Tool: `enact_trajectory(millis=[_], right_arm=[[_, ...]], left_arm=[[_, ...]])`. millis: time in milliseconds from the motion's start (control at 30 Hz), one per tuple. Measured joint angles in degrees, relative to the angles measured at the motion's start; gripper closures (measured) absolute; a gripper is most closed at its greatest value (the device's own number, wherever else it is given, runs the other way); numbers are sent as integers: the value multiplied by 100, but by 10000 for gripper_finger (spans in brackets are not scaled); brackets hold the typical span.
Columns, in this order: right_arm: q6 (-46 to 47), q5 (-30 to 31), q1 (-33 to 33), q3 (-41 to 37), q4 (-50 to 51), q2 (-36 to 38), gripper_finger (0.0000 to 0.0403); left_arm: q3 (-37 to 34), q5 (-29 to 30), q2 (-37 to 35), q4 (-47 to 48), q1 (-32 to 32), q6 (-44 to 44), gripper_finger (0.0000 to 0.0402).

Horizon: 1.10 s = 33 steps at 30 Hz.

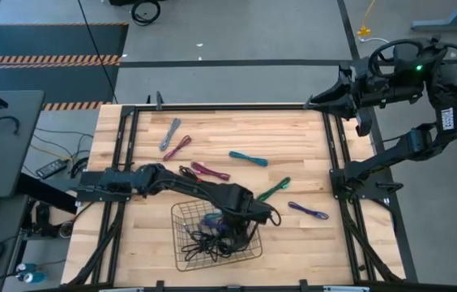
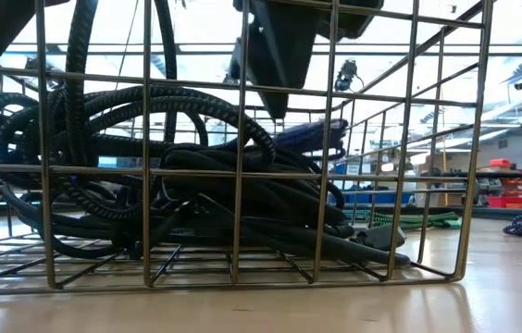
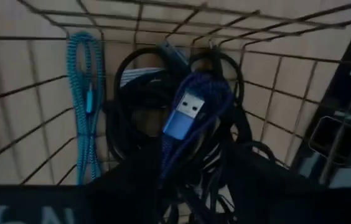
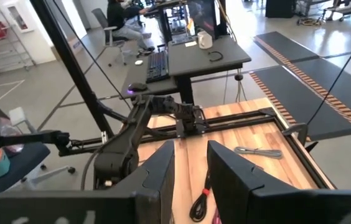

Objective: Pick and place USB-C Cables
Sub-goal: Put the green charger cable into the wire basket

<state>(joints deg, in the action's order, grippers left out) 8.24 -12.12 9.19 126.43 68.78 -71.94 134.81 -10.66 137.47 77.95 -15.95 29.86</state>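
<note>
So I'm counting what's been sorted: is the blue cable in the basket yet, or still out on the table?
In. The left wrist view shows the blue cable lying on the black cables, with the wire basket walls around them.

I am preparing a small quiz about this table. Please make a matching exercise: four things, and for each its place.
Things:
1. teal cable
2. blue cable
3. grey cable
4. right hand

Places:
A. inside the wire basket
B. at the table's far right corner, raised
C. near the table's middle
D. on the table's far left part

Pairs: 1-C, 2-A, 3-D, 4-B
</note>
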Motion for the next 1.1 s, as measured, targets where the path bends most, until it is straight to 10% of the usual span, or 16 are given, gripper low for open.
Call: enact_trajectory(millis=[467, 1100], right_arm=[[-331, 1535, 0, -405, 1870, -87, 302], [-213, 1021, 226, -6059, -1376, -208, 282]], left_arm=[[0, 483, -1231, 910, 230, 1029, 211], [-7, 2365, -2441, 1211, -212, 1869, 212]])
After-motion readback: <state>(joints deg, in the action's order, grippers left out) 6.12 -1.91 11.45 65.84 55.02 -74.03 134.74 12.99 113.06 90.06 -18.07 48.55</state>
